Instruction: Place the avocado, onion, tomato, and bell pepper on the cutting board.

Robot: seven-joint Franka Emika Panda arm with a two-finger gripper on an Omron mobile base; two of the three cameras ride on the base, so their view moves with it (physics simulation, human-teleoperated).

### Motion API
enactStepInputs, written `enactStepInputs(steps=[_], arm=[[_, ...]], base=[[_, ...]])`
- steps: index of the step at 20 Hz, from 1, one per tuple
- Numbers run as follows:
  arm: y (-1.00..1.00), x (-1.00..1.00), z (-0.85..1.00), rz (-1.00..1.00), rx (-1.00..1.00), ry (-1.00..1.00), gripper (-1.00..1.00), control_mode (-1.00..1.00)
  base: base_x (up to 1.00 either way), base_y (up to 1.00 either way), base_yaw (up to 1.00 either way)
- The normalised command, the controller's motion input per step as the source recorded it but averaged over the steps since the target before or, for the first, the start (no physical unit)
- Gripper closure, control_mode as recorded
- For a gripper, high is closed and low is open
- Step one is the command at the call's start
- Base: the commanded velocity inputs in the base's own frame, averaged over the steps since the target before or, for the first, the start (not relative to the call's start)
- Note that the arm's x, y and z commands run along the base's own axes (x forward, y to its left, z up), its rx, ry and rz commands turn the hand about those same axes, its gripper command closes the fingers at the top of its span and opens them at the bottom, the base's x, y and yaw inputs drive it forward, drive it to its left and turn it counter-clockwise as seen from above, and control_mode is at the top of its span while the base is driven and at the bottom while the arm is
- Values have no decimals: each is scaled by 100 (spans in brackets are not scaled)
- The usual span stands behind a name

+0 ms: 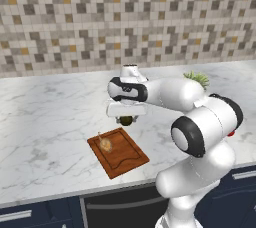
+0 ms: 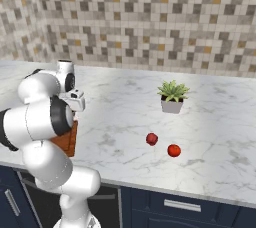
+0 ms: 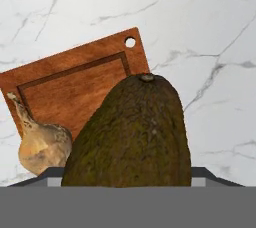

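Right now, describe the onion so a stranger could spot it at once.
Find the reddish-brown wooden cutting board near the front edge of the marble counter. The onion lies on the board's far left part, a small tan-golden bulb with a thin pale stalk. The avocado held in the gripper above the board's far corner is dark olive-brown and stalkless.

White marble counter, cutting board, potted plant, two red vegetables
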Motion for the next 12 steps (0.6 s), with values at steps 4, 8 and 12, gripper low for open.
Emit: enactStepInputs(steps=[4, 8, 12], arm=[[10, 0, -33, 1, 0, 0, 100, -100], [19, 0, -62, 0, 0, 1, 100, -100], [25, 0, -56, 0, 0, 0, 100, -100]], base=[[0, 0, 0], [0, 0, 0], [0, 0, 0]])
